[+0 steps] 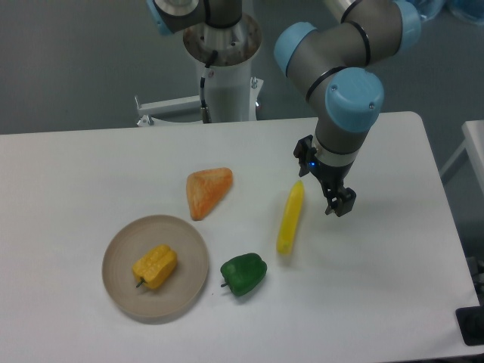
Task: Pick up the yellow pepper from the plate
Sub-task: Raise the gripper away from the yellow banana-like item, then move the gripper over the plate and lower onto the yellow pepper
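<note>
The yellow pepper [155,265], blocky and lobed with a short dark stem, lies in the middle of the round beige plate [121,291] at the front left of the table. My gripper [324,194] hangs above the table far to the right of the plate, next to the upper end of the long slim yellow vegetable. Its fingers [341,203] point down and hold nothing. The view does not show how far apart they stand.
A long slim yellow vegetable [290,219] lies just left of the gripper. A green pepper [243,274] sits right of the plate. An orange wedge-shaped piece [208,190] lies behind the plate. The robot base [224,60] stands at the table's back edge.
</note>
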You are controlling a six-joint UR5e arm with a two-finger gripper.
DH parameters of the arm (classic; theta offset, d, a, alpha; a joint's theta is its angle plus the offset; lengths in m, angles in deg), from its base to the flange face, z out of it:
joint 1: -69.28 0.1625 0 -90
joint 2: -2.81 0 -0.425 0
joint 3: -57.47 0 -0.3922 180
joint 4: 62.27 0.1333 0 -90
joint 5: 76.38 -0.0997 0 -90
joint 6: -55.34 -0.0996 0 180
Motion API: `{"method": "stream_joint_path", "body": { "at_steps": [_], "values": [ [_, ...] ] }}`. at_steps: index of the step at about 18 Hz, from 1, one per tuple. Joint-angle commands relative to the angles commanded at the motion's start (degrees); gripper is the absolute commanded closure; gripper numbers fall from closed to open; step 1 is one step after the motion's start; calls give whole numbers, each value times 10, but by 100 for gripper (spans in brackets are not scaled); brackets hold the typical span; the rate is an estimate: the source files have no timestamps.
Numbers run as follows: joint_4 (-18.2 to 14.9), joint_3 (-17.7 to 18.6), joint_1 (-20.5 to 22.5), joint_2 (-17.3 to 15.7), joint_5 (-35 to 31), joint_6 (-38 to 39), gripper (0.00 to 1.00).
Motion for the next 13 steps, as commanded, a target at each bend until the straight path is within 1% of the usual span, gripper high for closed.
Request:
{"method": "stream_joint_path", "body": {
  "at_steps": [4, 6, 8, 10, 13],
  "values": [
    [-1, -7, -3, 0, 9, 9, 0],
    [9, -12, -18, 6, 25, 25, 0],
    [33, -8, -44, 11, 30, 78, 0],
    [57, -11, -65, 17, 46, 113, 0],
    [64, -13, -89, 22, 58, 176, 0]
  ]
}}
